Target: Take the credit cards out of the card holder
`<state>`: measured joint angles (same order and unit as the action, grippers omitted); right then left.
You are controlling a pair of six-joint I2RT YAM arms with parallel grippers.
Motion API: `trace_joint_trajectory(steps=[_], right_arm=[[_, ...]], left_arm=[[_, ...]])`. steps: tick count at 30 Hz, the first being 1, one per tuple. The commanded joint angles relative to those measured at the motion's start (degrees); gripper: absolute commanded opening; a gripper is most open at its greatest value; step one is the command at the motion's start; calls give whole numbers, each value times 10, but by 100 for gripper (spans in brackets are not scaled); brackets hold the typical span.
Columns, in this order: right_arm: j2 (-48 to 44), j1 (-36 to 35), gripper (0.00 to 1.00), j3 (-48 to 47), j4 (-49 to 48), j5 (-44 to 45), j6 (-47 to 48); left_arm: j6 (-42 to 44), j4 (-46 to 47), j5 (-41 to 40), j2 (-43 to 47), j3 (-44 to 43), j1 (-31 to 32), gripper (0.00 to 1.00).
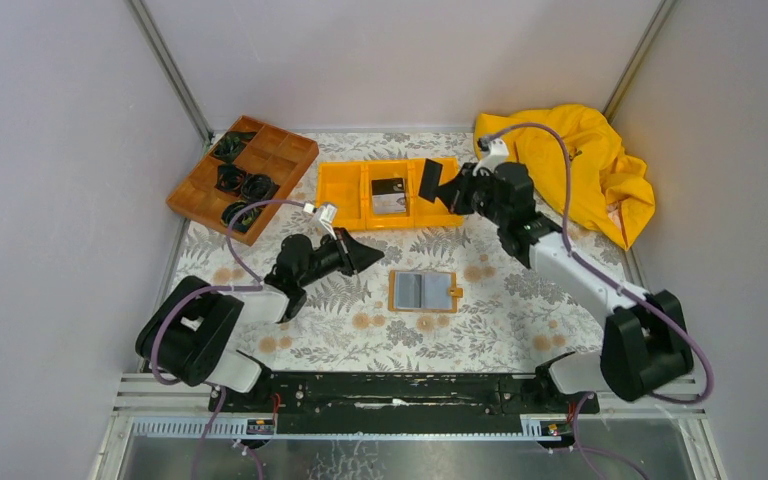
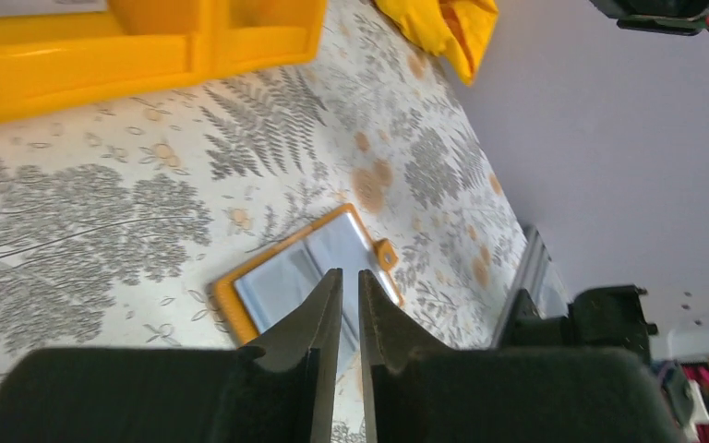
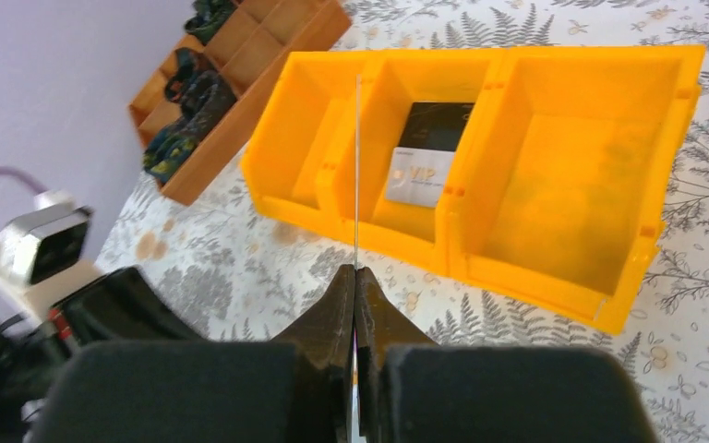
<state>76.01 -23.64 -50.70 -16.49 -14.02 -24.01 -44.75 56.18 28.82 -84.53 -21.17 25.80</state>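
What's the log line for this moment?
right gripper: shut on card, over bin | left gripper: shut, empty | card holder: open on table

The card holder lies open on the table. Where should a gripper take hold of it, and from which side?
Probably the left orange rim of the card holder, nearest the left gripper, approached low from that side. It lies flat and open, so only an edge offers a pinch.

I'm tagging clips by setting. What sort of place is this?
Probably a lab robot test cell: plain grey walls and metal corner posts enclose a fern-print table, with a left arm and right arm bolted at its near edge.
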Motion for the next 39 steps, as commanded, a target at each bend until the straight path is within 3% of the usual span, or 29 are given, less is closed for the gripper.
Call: trace_joint_trajectory(steps=[1,6,11,23,32,39], right_arm=[[91,-2,0,-72,47,23,11],[210,-5,0,-142,-27,-16,-49],[286,-20,0,-188,-81,52,-113],[421,-94,0,-349,-56,197,-150],[437,-134,0,-320,-113,311,-180],[439,-142,0,-302,-150,332,-190]], left_arm=[[39,-67,-85,42,7,-7,18],[57,-100,-132,81,17,-8,18],[63,-107,-152,91,22,-8,18],[62,-102,-148,74,19,-12,18],[53,-90,-134,67,18,-14,18],[49,-84,-126,65,20,-15,18]])
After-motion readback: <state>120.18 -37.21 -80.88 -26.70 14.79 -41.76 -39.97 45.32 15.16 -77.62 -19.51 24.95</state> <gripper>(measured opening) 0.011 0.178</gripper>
